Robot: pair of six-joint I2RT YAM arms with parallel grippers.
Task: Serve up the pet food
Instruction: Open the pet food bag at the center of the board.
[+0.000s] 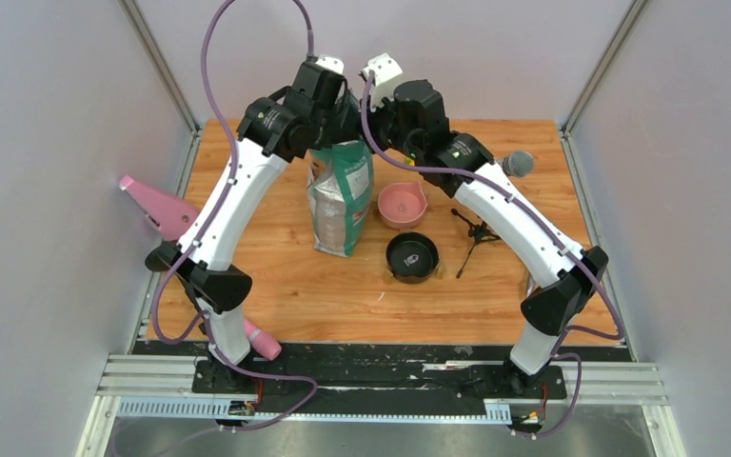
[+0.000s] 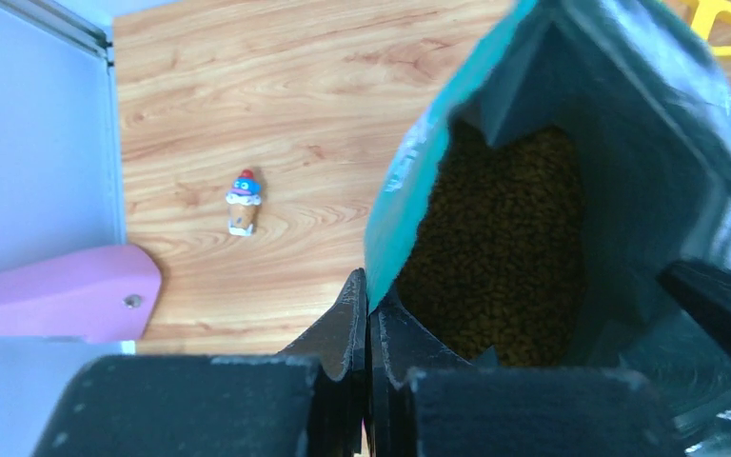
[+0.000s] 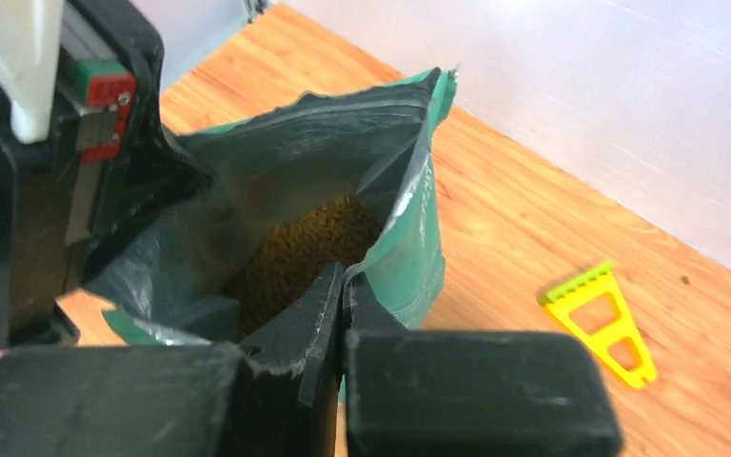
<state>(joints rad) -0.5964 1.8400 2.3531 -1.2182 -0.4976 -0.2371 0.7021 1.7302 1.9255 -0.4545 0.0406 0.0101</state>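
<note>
A teal-green and white pet food bag (image 1: 343, 195) stands upright at the table's middle, its top held open. Brown kibble (image 2: 504, 238) fills the inside and also shows in the right wrist view (image 3: 300, 252). My left gripper (image 2: 368, 286) is shut on the bag's left rim (image 2: 409, 209). My right gripper (image 3: 345, 276) is shut on the bag's right rim (image 3: 409, 219). In the top view both grippers (image 1: 352, 105) meet over the bag's mouth. A pink bowl (image 1: 402, 204) and a black bowl (image 1: 411, 256) sit right of the bag.
A small black tripod (image 1: 473, 238) and a grey microphone (image 1: 518, 164) lie at the right. A pink bottle (image 1: 157, 206) leans at the left wall. A small figurine (image 2: 244, 202) stands left of the bag. A yellow-green plastic comb (image 3: 604, 319) lies right of the bag.
</note>
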